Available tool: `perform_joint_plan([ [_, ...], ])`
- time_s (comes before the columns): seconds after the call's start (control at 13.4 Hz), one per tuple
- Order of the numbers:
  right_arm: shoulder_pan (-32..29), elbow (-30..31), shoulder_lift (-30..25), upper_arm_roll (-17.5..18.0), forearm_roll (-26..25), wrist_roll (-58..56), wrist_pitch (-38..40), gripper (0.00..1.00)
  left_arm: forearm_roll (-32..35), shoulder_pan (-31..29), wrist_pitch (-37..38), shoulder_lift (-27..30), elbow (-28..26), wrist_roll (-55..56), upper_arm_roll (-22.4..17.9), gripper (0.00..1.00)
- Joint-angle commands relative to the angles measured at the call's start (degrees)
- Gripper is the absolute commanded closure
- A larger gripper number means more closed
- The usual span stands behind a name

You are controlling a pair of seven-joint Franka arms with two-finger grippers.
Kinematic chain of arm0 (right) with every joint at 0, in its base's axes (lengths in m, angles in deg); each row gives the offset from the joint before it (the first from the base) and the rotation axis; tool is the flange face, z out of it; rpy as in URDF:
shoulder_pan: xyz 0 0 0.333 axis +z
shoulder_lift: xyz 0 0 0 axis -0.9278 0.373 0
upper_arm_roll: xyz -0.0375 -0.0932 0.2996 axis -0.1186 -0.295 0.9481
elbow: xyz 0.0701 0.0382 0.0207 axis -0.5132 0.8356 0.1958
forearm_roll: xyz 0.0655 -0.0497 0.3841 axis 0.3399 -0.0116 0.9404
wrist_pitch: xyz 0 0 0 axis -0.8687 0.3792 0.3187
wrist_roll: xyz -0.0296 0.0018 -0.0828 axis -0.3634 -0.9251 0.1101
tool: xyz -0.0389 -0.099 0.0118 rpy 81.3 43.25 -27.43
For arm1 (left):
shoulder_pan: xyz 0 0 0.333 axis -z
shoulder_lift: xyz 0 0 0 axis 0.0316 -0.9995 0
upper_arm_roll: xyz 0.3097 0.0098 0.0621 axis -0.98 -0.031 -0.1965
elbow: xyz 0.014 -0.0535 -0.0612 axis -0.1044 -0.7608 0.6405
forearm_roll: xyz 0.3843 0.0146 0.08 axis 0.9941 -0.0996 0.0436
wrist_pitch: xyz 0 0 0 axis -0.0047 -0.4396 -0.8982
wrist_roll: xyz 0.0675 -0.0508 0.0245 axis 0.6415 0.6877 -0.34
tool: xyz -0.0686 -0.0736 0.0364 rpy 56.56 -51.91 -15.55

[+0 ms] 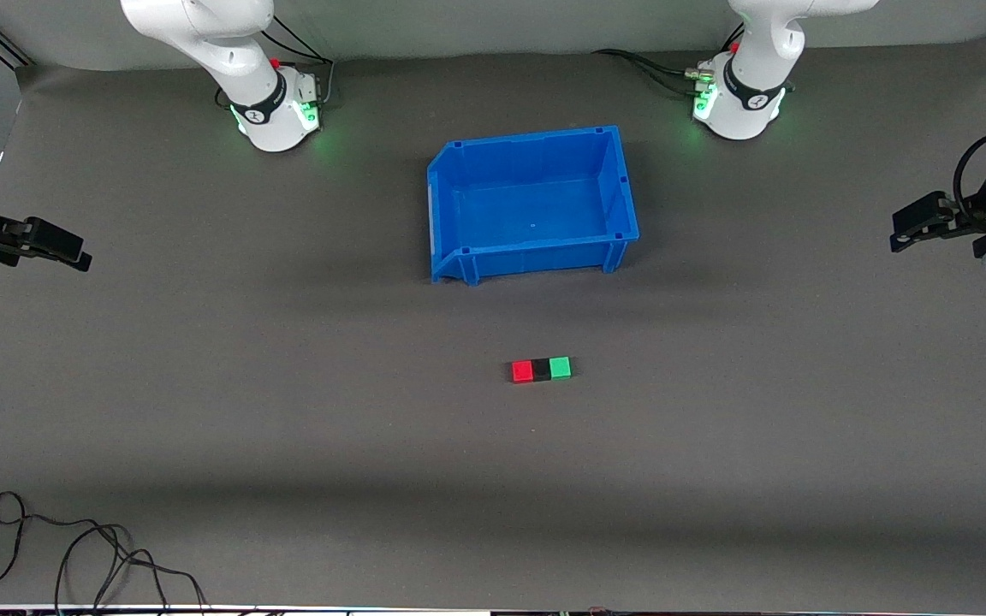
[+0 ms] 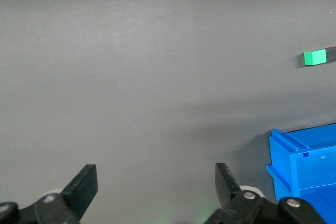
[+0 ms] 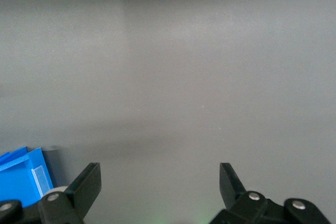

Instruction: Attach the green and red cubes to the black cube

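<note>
Both arms wait at their table ends, left end effector (image 1: 904, 233) and right end effector (image 1: 74, 254) spread wide.

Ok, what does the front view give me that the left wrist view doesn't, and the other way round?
Only the front view shows the whole row: red cube, black cube and green cube touching side by side, nearer the camera than the blue bin. It also shows the right gripper parked over the right arm's end of the table.

Only the left wrist view shows the left gripper with its fingers spread wide over bare table.

Both show the green cube, part of the blue bin, and the left gripper.
</note>
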Motion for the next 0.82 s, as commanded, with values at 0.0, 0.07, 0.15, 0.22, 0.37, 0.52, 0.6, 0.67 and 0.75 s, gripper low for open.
perform_joint_plan([
  [0.0, 1.1, 1.14, -1.39, -1.11, 1.14, -1.11, -0.3, 0.0, -0.01, -0.17, 0.62, -0.07, -0.02, -0.45, 0.88, 0.0],
  [0.07, 1.19, 1.14, -1.56, -1.11, 1.23, -1.02, -0.3, 0.0, 0.08, -0.17, 0.45, -0.07, 0.07, -0.35, 0.88, 0.0],
  [0.15, 1.19, 1.31, -1.65, -1.11, 1.23, -0.93, -0.3, 0.0, 0.17, -0.51, -0.16, -0.07, 0.25, -0.44, 0.88, 0.0],
  [0.22, 1.19, 1.49, -1.65, -1.11, 1.23, -1.02, -0.3, 0.0, 0.08, -0.95, -0.6, -0.16, 0.34, -1.05, 0.62, 0.0],
  [0.37, 1.19, 1.41, -1.56, -1.02, 1.32, -0.93, -0.21, 0.0, 0.17, -1.05, -0.78, -0.16, 0.07, -1.14, 0.44, 0.0],
  [0.52, 1.19, 1.32, -1.48, -1.02, 1.58, -0.93, -0.29, 0.0, 0.25, -0.96, -0.87, -0.33, -0.1, -1.14, 0.44, 0.0],
  [0.6, 1.19, 0.88, -1.21, -1.02, 3.06, -0.76, -0.21, 0.0, 0.25, -0.96, -0.87, -0.34, -0.02, -1.23, 0.44, 0.0],
  [0.67, 1.19, 0.88, -1.47, -1.11, 4.21, -0.75, 0.05, 0.0, 0.17, -1.04, -0.87, -0.25, 0.07, -1.23, 0.44, 0.0],
  [0.75, 1.19, 0.79, -1.3, -1.11, 4.39, -0.75, 0.06, 0.0, -0.09, -0.96, -0.87, -0.25, 0.16, -1.23, 0.53, 0.0],
])
